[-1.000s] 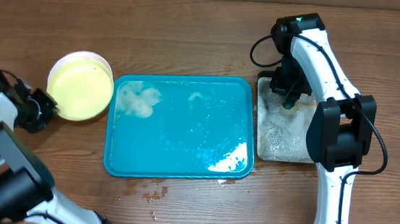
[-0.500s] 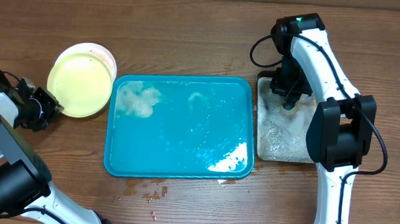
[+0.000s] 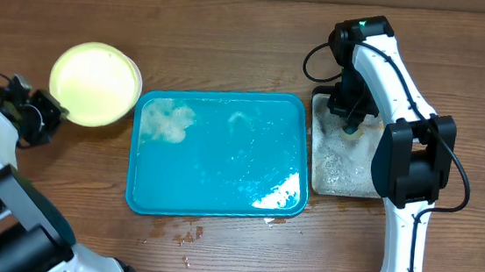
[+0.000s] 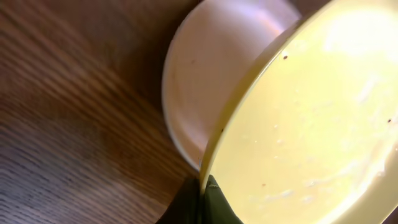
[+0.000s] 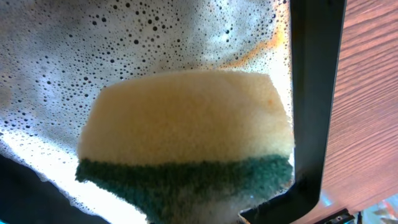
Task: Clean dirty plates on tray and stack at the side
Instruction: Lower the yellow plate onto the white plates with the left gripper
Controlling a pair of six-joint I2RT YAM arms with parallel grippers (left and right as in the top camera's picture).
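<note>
A pale yellow-green plate (image 3: pixel 95 84) hangs left of the teal tray (image 3: pixel 222 165), and my left gripper (image 3: pixel 51 112) is shut on its near rim. In the left wrist view the yellow plate (image 4: pixel 311 112) stands tilted over a white plate (image 4: pixel 205 81) lying on the wood, with the rim pinched at my left gripper (image 4: pixel 203 194). The tray holds no plate, only foam patches (image 3: pixel 166 121) and water. My right gripper (image 3: pixel 350 119) is shut on a yellow-and-green sponge (image 5: pixel 186 124) in the foamy black tray (image 3: pixel 341 167).
The black tray's rim (image 5: pixel 314 93) runs along the sponge's right side, with bare wood beyond it. Small spilled drops (image 3: pixel 183 232) lie on the table in front of the teal tray. My right arm's base stands at the front right.
My left gripper has carried the yellow plate back and a little left, so it now covers the white plate from above. The right arm has not moved.
</note>
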